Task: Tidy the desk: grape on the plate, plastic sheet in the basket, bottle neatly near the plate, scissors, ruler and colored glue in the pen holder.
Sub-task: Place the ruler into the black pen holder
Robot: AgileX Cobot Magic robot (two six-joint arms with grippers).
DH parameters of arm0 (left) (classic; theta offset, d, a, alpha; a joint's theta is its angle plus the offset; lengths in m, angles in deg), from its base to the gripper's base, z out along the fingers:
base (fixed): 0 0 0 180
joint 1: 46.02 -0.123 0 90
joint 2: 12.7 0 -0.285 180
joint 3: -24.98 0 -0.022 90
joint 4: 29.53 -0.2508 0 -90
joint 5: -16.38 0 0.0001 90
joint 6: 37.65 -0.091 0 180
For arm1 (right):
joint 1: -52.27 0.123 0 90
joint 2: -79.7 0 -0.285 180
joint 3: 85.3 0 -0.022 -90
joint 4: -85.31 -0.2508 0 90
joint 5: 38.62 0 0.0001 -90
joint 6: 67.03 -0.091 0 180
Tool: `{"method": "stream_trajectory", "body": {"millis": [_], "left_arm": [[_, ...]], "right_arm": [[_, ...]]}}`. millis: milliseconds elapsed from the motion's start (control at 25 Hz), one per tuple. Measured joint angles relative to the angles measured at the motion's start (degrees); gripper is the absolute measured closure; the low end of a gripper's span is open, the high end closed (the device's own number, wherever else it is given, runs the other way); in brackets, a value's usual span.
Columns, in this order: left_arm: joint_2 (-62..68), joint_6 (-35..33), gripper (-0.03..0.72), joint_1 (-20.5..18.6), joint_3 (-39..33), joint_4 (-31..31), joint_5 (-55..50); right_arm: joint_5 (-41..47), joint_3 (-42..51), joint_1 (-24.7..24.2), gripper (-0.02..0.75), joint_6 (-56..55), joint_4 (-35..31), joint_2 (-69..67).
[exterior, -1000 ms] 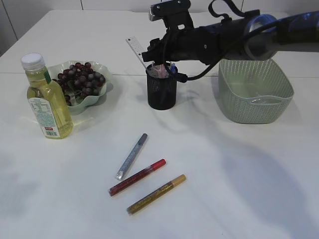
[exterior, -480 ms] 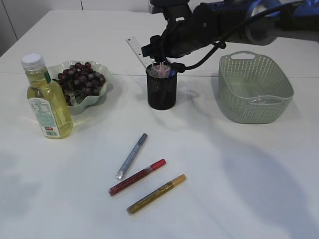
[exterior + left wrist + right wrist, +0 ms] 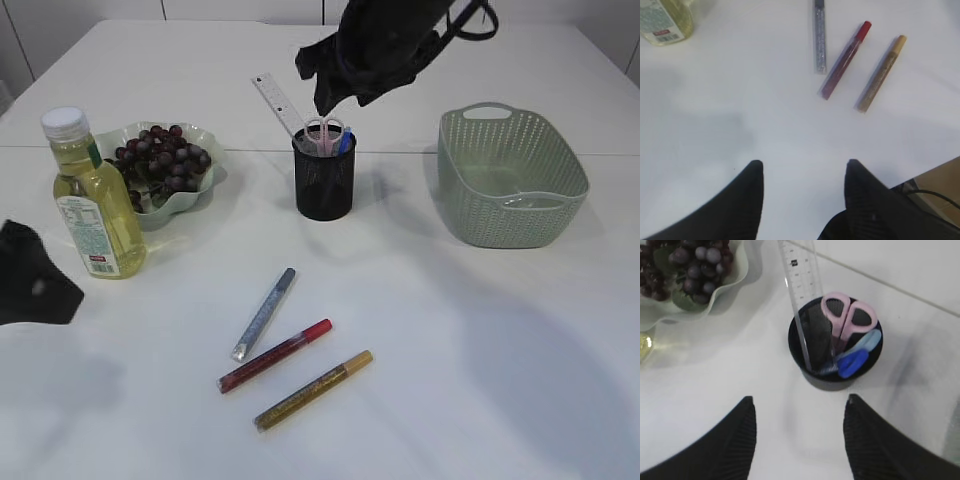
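Dark grapes [image 3: 160, 158] fill the pale green plate [image 3: 172, 210], and the yellow bottle [image 3: 95, 205] stands upright just left of it. In the black mesh pen holder [image 3: 324, 192] stand the clear ruler [image 3: 279, 102] and the pink-handled scissors [image 3: 325, 130]. Three colored glue sticks lie on the table in front: silver [image 3: 264, 313], red [image 3: 275, 355], gold [image 3: 313, 389]. A clear plastic sheet [image 3: 522, 201] shows faintly inside the basket [image 3: 510, 232]. My right gripper [image 3: 800, 399] hangs open and empty above the holder [image 3: 826, 379]. Open and empty too, my left gripper [image 3: 804, 162] hovers over the left side of the table.
A blue item [image 3: 854, 363] also sits in the holder beside the scissors [image 3: 847, 315]. The left arm [image 3: 35, 288] enters at the left edge, below the bottle. The table's edge and a cable [image 3: 935, 192] show low in the left wrist view.
The right arm has lifted up and back from the pen holder, leaving the scissors standing in it. The left arm has come into view at the left edge.
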Motion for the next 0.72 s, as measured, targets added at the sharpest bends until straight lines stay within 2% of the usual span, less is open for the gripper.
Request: {"method": "stream_trajectory", "body": {"millis": [280,400,600,720], "left_arm": [[12.72,-1.16,0.301,0.00,7.78,-1.05,0.22],[17.79,-1.23,0.301,0.00,12.94,-1.91,-1.06],[26.01,-1.66,0.301,0.00,20.96,-2.97,-5.73],[30.48,-2.50,0.301,0.00,25.02,-3.06,-8.09]], "right_arm": [[16.17,-7.18,0.00,0.299,-0.22,-2.68,1.18],[17.42,-8.12,0.00,0.314,-0.29,-3.02,1.18],[17.77,-8.12,0.00,0.428,-0.98,-3.86,2.08],[17.89,-8.12,0.00,0.451,-1.22,-3.84,3.31]]}}
